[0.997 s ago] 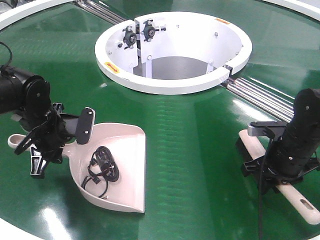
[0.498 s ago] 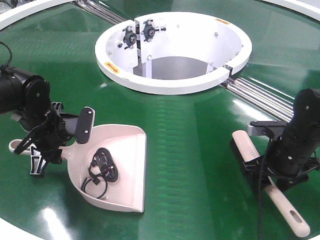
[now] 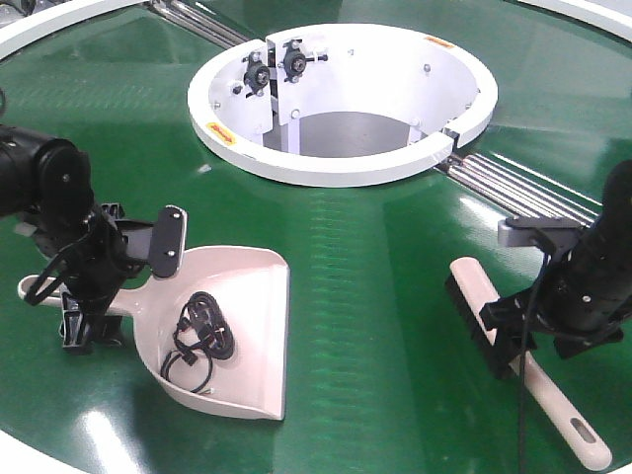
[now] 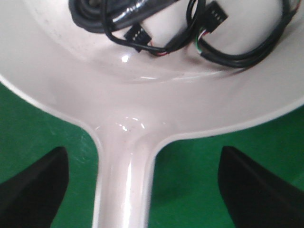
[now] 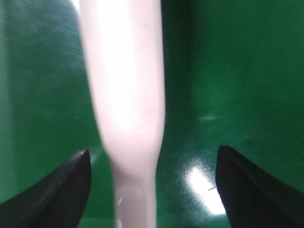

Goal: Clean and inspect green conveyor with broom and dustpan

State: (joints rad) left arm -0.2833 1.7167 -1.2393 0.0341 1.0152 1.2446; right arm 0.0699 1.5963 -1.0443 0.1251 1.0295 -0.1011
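Note:
The pale beige-pink dustpan [image 3: 247,296] lies on the green conveyor [image 3: 375,257] at the left, with a black cable bundle [image 3: 202,336] in it. My left gripper [image 3: 84,311] is open, its jaws wide on either side of the dustpan handle [image 4: 126,190] without touching it. The beige broom [image 3: 474,296] lies flat on the belt at the right, dark bristles facing left. My right gripper [image 3: 538,341] is open and straddles the broom handle [image 5: 126,95] with clear gaps on both sides.
The white ring-shaped hub [image 3: 341,163] stands at the back centre. Silver rollers [image 3: 513,193] run from it toward the right, just behind my right arm. A white rim [image 3: 39,20] borders the belt at the far left.
The broom has swung left and come down flat on the belt, and my right gripper has let go of it. The dustpan has settled lower and my left jaws stand open around its handle.

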